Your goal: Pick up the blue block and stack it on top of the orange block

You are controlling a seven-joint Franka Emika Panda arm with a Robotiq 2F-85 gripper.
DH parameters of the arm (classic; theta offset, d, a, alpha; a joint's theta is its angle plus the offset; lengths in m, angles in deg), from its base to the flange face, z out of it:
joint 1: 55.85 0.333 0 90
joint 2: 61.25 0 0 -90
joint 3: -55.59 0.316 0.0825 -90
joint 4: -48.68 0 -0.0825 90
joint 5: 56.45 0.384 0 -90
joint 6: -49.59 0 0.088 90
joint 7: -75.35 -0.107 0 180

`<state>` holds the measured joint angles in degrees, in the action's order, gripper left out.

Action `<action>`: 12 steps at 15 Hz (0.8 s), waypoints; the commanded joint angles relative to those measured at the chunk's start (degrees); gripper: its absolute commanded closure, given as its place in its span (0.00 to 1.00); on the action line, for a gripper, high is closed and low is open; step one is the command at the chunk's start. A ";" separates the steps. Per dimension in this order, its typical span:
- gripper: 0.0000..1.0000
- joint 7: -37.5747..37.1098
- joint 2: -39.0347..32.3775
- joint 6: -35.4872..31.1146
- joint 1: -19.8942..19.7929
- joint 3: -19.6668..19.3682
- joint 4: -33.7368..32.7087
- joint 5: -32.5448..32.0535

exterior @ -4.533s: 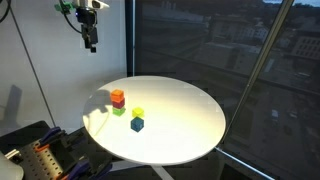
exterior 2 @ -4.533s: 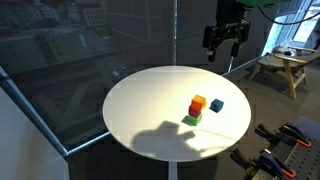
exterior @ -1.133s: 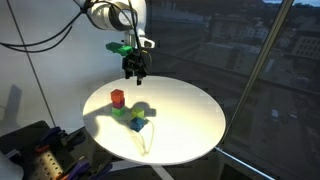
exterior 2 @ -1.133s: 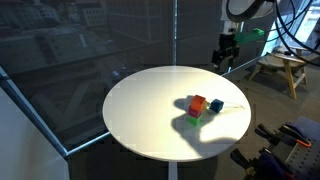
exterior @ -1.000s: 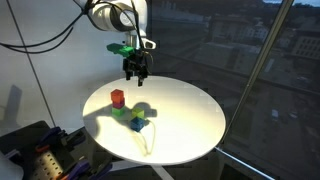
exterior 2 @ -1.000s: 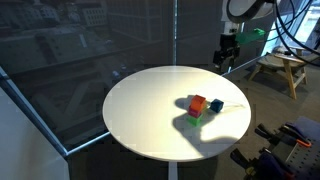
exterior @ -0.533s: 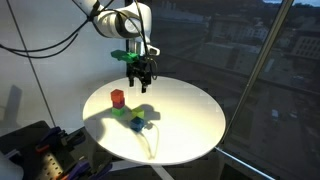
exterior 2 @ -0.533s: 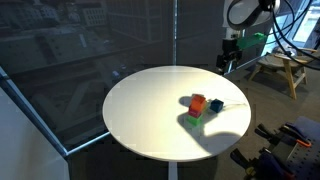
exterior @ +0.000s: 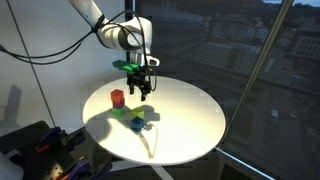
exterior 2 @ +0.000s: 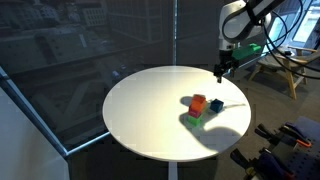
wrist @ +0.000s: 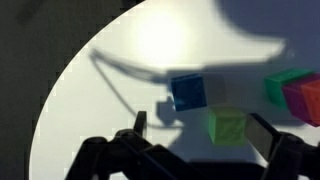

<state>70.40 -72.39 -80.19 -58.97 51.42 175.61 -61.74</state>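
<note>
The blue block (exterior: 138,125) lies on the round white table (exterior: 190,110), just in front of the yellow cube (exterior: 137,114). The orange block (exterior: 117,98) stands to the left of them, on top of a stack with a green cube (exterior 2: 192,117) at the bottom. In an exterior view the blue block (exterior 2: 216,104) lies right of the orange block (exterior 2: 198,103). My gripper (exterior: 143,90) hangs open and empty above the table, behind the blocks. In the wrist view the blue block (wrist: 187,92) and the yellow cube (wrist: 226,126) lie between and ahead of my fingers (wrist: 140,126); the orange block (wrist: 306,100) is at the right edge.
The table edge (exterior 2: 140,140) drops off all round. Dark glass walls stand behind the table. A wooden bench (exterior 2: 285,68) and equipment (exterior: 40,150) stand off the table. The arm's shadow lies over the blocks.
The gripper has come down and moved from behind the table toward the blocks. It stays open. The blocks have not moved.
</note>
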 commanded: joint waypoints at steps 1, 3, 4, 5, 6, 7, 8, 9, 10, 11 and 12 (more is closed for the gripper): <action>0.00 -2.17 -2.08 -3.02 0.45 -0.03 -0.34 0.18; 0.00 -2.82 -3.43 -4.23 0.74 -0.02 -0.44 0.19; 0.00 -3.12 -3.93 -4.65 0.87 -0.04 -0.49 0.23; 0.00 -3.45 -4.37 -4.97 1.03 -0.04 -0.55 0.24; 0.00 -3.63 -4.72 -5.19 1.15 -0.06 -0.59 0.26; 0.00 -3.79 -5.00 -5.33 1.25 -0.05 -0.63 0.39; 0.00 -3.96 -5.22 -5.45 1.35 -0.07 -0.66 0.42; 0.00 -4.00 -5.37 -5.53 1.39 -0.07 -0.66 0.49; 0.00 -4.05 -5.49 -5.65 1.44 -0.13 -0.61 0.39; 0.00 -4.02 -5.55 -5.63 1.47 -0.13 -0.59 0.40; 0.00 -3.80 -5.54 -5.36 1.39 -0.08 -0.60 0.66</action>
<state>67.55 -77.63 -85.52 -57.84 51.47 175.64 -61.68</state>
